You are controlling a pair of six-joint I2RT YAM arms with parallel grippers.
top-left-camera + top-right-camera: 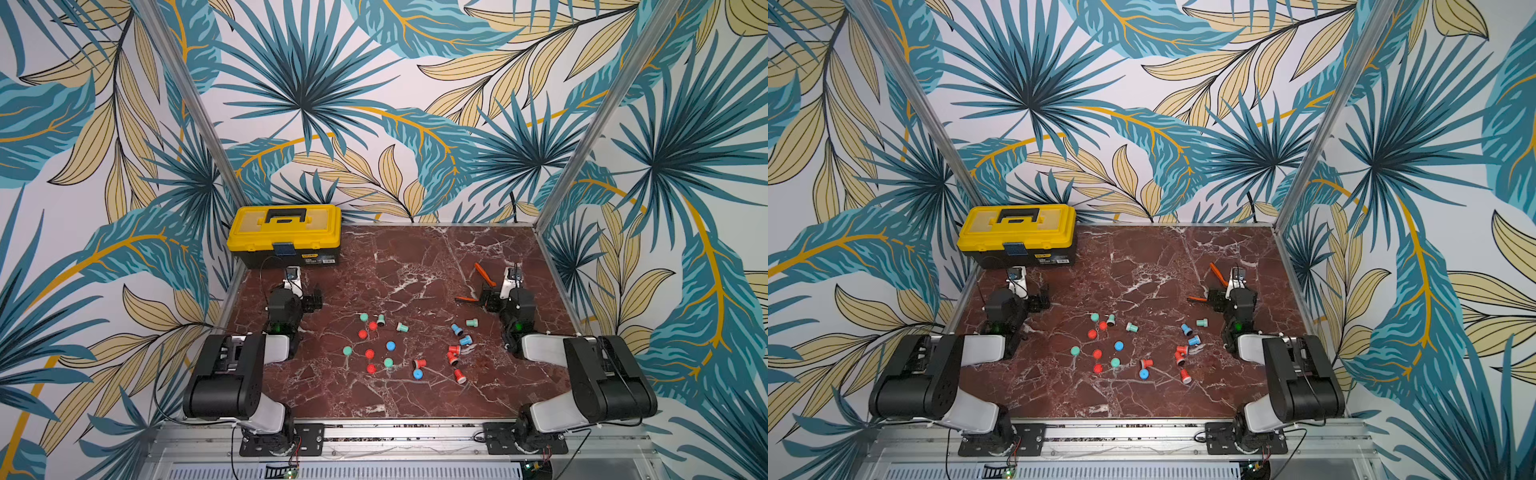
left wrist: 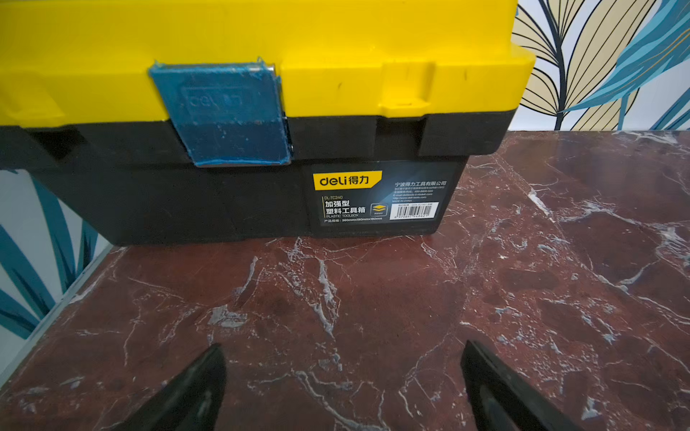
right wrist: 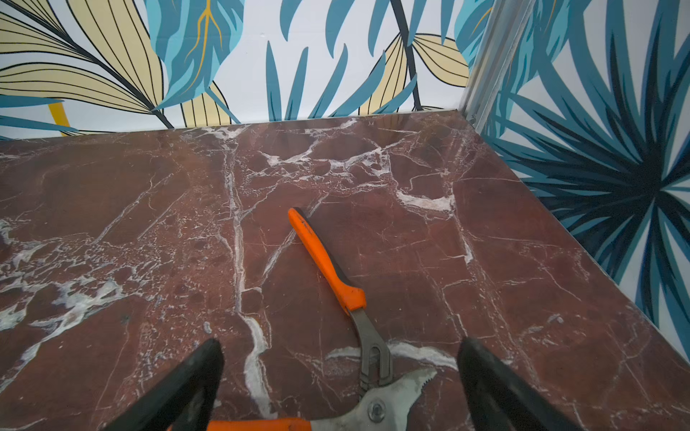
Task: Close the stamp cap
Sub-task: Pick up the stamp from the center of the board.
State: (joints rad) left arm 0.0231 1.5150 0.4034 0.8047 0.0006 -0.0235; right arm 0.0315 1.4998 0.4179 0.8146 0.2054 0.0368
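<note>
Both top views overlook the whole tabletop (image 1: 415, 257) from high, opposite the toolbox (image 1: 286, 232). Left wrist view faces the toolbox closely; right wrist view, low, shows tabletop well beside it.

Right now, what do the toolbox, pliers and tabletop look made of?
Toolbox: moulded plastic, matte yellow lid over black base; its label reads PLASTIC TOOLBOX.
Pliers: bare grey metal head, dull, with serrated teeth and a rivet; orange handle sleeves, probably plastic or rubber.
Tabletop: red-brown marble look with white veins, mild sheen; real stone or printed laminate, cannot tell.
</note>
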